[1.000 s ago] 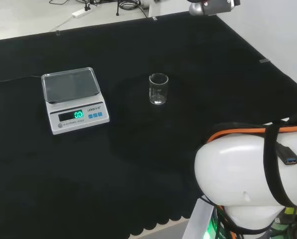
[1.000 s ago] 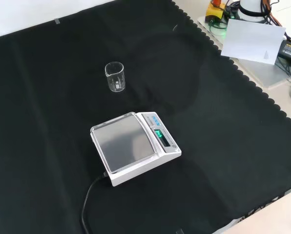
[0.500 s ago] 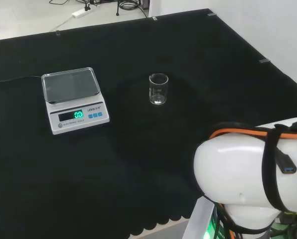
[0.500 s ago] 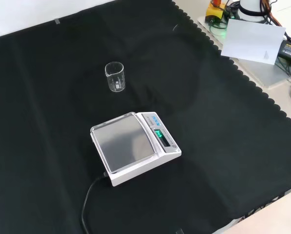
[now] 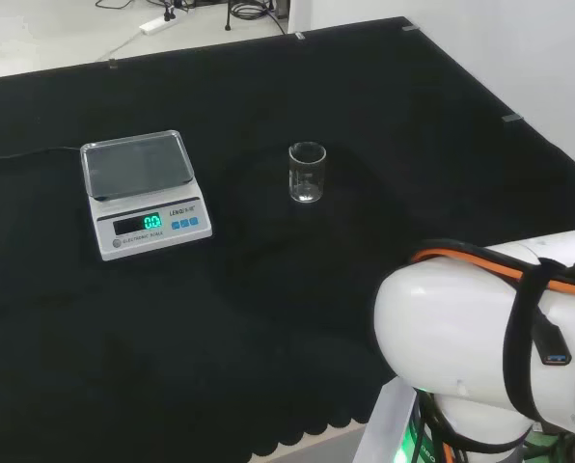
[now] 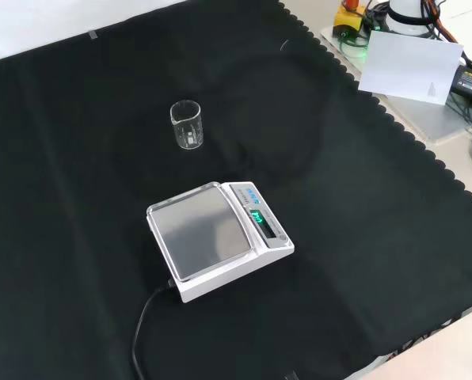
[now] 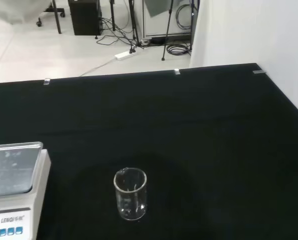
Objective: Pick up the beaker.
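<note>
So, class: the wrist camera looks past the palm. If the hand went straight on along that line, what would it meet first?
Most likely the bare black cloth, with the beaker standing upright and alone on it and the scale off to one side. Depth is hard to judge.

The head view looks from behind and above the arm (image 5: pixel 490 357), whose white link sits in the lower right of the frame, out over the cloth (image 5: pixel 268 289). The front view looks down on the cloth from the opposite side, about a quarter turn round. The wrist view sits lower and nearer. All three share the beaker (image 5: pixel 307 173) and the scale (image 5: pixel 143 191).
</note>
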Available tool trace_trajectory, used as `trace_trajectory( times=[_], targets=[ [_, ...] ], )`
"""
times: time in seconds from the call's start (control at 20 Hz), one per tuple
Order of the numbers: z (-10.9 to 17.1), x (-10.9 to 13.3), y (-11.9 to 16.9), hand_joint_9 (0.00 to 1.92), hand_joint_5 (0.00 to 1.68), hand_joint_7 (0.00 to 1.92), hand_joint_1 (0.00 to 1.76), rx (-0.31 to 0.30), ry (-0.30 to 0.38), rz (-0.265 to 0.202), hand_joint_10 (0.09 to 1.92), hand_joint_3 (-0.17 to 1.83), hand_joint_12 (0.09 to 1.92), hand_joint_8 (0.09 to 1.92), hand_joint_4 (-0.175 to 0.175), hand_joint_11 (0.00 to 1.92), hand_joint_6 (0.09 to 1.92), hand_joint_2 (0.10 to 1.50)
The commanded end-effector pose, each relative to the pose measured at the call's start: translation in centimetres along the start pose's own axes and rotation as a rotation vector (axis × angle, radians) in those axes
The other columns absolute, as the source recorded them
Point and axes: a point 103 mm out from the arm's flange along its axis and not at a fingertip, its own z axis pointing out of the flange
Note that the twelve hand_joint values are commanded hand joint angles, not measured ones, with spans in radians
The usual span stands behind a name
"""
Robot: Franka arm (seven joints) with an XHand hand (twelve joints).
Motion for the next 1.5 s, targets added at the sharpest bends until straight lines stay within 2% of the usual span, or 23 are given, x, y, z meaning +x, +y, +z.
trace_trajectory(
  times=[0.05,0.25,0.65,1.0,1.5],
  targets=[
    [3.4,-2.3,5.1,0.31,0.18,0.13,0.7,0.008,0.015,0.067,0.94,0.23,1.51,0.78,-0.026,0.1,0.09,0.66],
    [6.2,-2.6,8.7,0.32,0.19,0.13,0.7,0.043,0.012,0.04,0.93,0.23,1.51,0.78,-0.019,0.11,0.09,0.66],
    [12.0,-0.6,13.2,0.31,0.18,0.1,0.71,0.119,-0.019,-0.017,0.92,0.23,1.5,0.76,-0.006,0.12,0.09,0.65],
    [16.0,0.8,14.7,0.3,0.18,0.1,0.72,0.173,-0.022,-0.047,0.92,0.23,1.5,0.76,-0.003,0.12,0.09,0.65],
    [20.2,1.8,15.7,0.3,0.18,0.1,0.73,0.221,-0.013,-0.072,0.92,0.23,1.51,0.76,0.0,0.12,0.09,0.65]
  ],
)
